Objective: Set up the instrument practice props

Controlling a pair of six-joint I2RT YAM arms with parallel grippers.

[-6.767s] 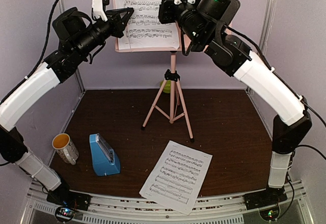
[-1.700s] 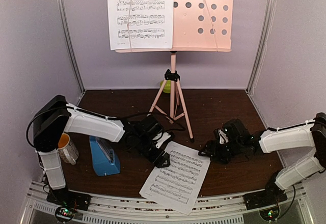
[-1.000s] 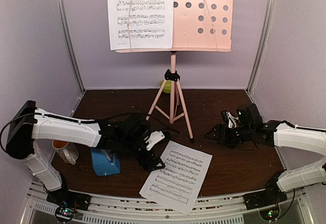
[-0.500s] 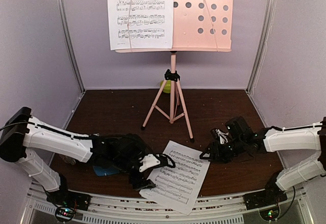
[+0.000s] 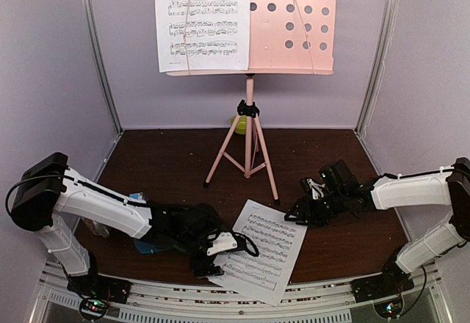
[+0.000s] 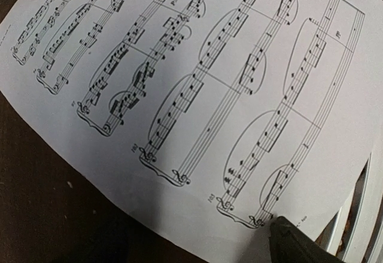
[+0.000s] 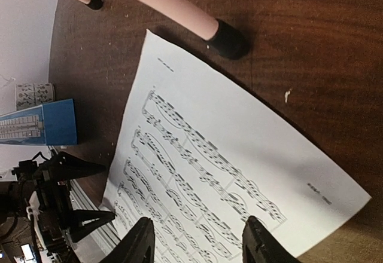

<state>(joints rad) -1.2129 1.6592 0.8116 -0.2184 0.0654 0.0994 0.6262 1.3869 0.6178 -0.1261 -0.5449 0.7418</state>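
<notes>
The pink music stand (image 5: 294, 22) rises at the back with one sheet-music page (image 5: 202, 18) on the left half of its desk. The other page (image 5: 261, 253) lies flat on the table, near the front. My left gripper (image 5: 211, 255) is open at that page's near-left corner; one fingertip (image 6: 296, 242) rests by the paper's edge. My right gripper (image 7: 200, 242) hovers open over the page's far-right corner, with both fingertips above the print. The blue metronome (image 7: 45, 122) stands left of the page, mostly hidden by my left arm in the top view.
The stand's pink leg (image 7: 161, 3) ends in a black foot (image 7: 227, 45) just beyond the page. A mug (image 7: 33, 92) sits left of the metronome. A lime-green bowl (image 5: 236, 123) is behind the tripod. The metal rail (image 5: 316, 294) runs under the page's near corner.
My left gripper slid along the page's left edge toward the near corner. My right gripper came in over the far-right corner, and its jaws narrowed.
</notes>
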